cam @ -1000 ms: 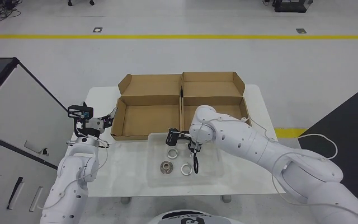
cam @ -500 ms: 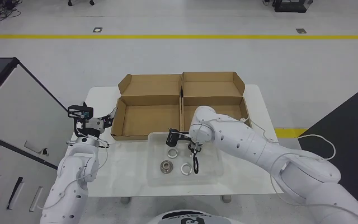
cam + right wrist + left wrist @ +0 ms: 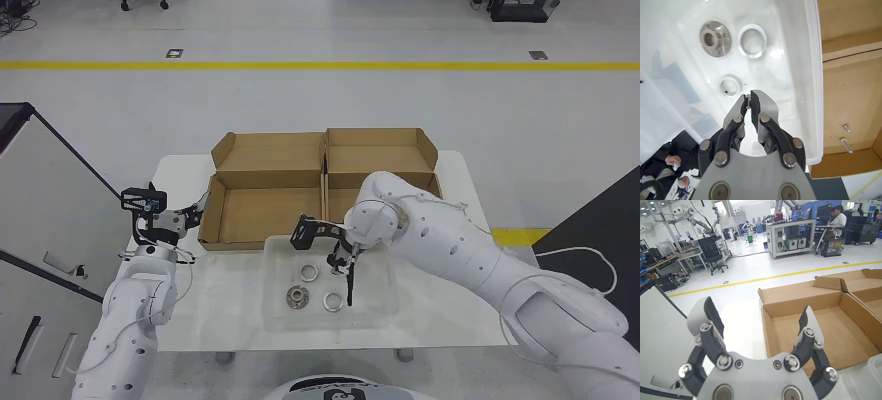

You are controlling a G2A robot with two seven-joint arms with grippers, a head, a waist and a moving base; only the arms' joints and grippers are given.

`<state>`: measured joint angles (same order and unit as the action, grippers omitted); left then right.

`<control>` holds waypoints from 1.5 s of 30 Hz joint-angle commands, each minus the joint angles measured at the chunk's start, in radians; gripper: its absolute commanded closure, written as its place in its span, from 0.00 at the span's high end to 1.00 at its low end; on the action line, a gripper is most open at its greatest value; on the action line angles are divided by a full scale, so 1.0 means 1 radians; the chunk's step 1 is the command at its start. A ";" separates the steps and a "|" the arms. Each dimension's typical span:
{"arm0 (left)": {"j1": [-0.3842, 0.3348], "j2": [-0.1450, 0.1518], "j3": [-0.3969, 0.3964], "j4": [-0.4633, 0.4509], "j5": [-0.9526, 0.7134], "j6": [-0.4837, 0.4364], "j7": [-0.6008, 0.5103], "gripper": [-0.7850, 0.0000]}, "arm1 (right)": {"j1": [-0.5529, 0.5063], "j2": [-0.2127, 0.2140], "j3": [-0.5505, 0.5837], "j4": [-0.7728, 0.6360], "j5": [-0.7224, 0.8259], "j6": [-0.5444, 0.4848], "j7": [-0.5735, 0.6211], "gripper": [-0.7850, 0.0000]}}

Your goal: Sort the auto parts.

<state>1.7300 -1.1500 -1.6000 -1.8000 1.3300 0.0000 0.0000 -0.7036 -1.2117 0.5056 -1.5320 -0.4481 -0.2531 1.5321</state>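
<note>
Right hand [image 3: 748, 94] pinches a bolt [image 3: 748, 103] over the tray [image 3: 811, 75], mid-frame; squeeze firmly, clear the wall, release low in right-edge box [image 3: 848, 94]. Left hand [image 3: 761, 317] spread wide.

White bin [image 3: 811, 75]; brown cardboard boxes [image 3: 270, 215]; 2 silver rings [image 3: 751, 55], silver flange [image 3: 723, 43]; yellow floor line [image 3: 300, 65].

Top view: mounted high on the robot, facing down. It takes in the whole table [image 3: 230, 300], left cardboard box [image 3: 265, 215], right cardboard box [image 3: 380, 160] and plastic tray [image 3: 375, 300].
Left wrist view: low by the table's left edge, facing across the left cardboard box toward the room.
Right wrist view: close above the plastic tray, facing down, right cardboard box alongside.
</note>
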 commanded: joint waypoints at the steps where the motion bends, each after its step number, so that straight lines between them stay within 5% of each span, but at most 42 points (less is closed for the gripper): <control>1: 0.000 0.000 0.000 0.000 0.000 0.000 0.000 1.00 | -0.012 0.015 0.021 -0.046 0.024 0.004 0.004 0.00; 12: 0.000 0.000 0.000 0.000 0.000 0.000 0.000 1.00 | -0.022 0.022 0.037 -0.048 0.022 0.017 -0.027 0.00; 18: 0.000 0.000 0.000 0.000 0.000 0.000 0.000 1.00 | -0.080 0.077 0.207 -0.027 0.141 0.002 -0.053 0.00; 27: 0.000 0.000 0.000 0.000 0.000 0.000 0.000 1.00 | -0.236 0.144 0.494 -0.007 0.631 -0.140 -0.105 0.00; 40: 0.000 0.000 0.000 0.000 0.000 0.000 0.000 1.00 | -0.240 0.150 0.494 -0.058 1.271 -0.201 -0.165 0.00; 45: 0.000 0.000 0.000 0.000 0.000 0.000 0.000 1.00 | -0.228 0.137 0.491 -0.079 1.372 -0.167 -0.131 0.00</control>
<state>1.7300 -1.1500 -1.6000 -1.8000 1.3300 0.0000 0.0000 -0.9327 -1.0744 0.9970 -1.6112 0.9301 -0.4209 1.3999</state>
